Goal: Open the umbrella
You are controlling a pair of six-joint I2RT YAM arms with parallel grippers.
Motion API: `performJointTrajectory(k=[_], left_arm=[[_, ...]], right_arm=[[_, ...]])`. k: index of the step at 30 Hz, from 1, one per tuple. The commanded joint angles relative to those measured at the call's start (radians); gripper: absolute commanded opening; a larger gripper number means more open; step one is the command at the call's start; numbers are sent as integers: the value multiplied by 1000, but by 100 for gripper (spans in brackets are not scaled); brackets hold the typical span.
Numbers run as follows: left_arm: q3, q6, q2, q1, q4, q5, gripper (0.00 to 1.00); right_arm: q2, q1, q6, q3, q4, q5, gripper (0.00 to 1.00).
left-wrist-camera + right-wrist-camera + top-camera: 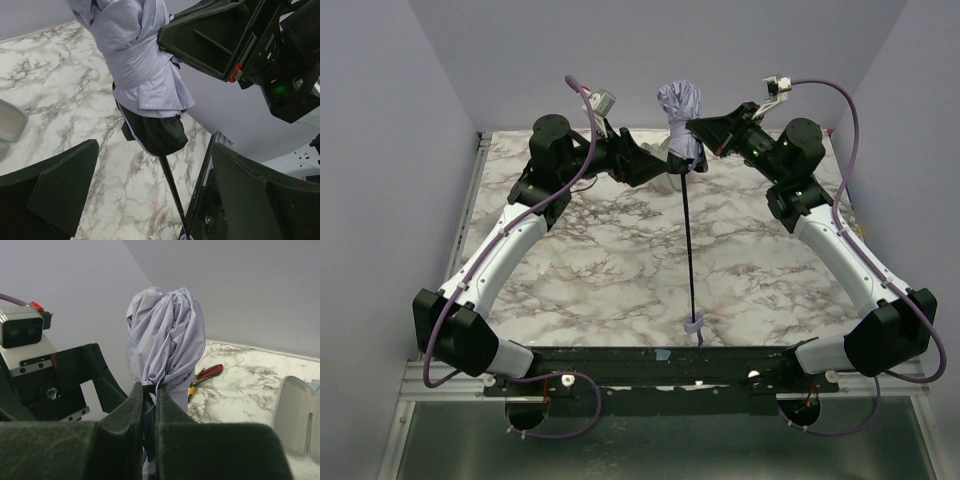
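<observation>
The umbrella stands nearly upright, its folded pale lavender canopy (680, 105) raised above the table's far side. Its thin black shaft (690, 240) runs down to the small lavender handle (696, 325) near the front edge. My right gripper (693, 130) is shut on the canopy's bundled fabric (167, 335), its fingers (132, 405) pinching the cloth. My left gripper (655, 165) is open beside the canopy's lower end. In the left wrist view its fingers (55, 190) stand wide on either side of the shaft (172, 185) without touching it, below the canopy's black lining (155, 132).
Red-and-yellow pliers (205, 376) lie on the marble table (600, 270) behind the canopy. A clear plastic box (295, 415) lies near them and also shows at the left wrist view's left edge (10, 122). Grey walls close in on three sides.
</observation>
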Motion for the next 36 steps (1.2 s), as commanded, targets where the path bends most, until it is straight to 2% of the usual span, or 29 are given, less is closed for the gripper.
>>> performJointTrajectory(k=[1, 9, 14, 16, 17, 19, 20, 22, 23, 25, 27, 31, 34, 36], left_arm=[[91, -55, 46, -46, -43, -77, 99], [160, 4, 117, -117, -140, -238, 99], [226, 63, 152, -158, -230, -375, 98], [241, 72, 165, -161, -261, -408, 88], [244, 75, 168, -160, -270, -413, 76], [230, 80, 167, -148, -261, -378, 42], [216, 75, 162, -142, -247, -355, 24], [182, 62, 150, -128, -219, -312, 8], [167, 50, 145, -119, -197, -278, 4], [131, 19, 133, -100, -143, -202, 0], [83, -26, 120, -76, -49, -108, 0], [42, -104, 111, -37, 76, 23, 0], [31, -106, 96, -25, 94, 26, 0], [34, -71, 83, -25, 73, 0, 0]], right_arm=[[-13, 8, 39, 1, 65, -15, 1], [-10, 43, 25, -8, 53, 17, 1], [-23, 82, 2, -13, 24, 115, 1], [-22, 85, 0, -9, 21, 124, 1], [-22, 85, 1, -8, 19, 121, 1], [-27, 84, 9, -9, 10, 135, 2], [-31, 85, 13, -11, 2, 143, 10], [-42, 85, 5, -12, -11, 152, 29], [-47, 85, -5, -8, -25, 163, 40], [-58, 84, -33, 9, -52, 185, 57], [-69, 83, -74, 32, -78, 192, 64], [-85, 77, -147, 72, -151, 149, 67], [-90, 77, -199, 81, -243, 53, 66], [-84, 79, -218, 73, -308, -10, 60]])
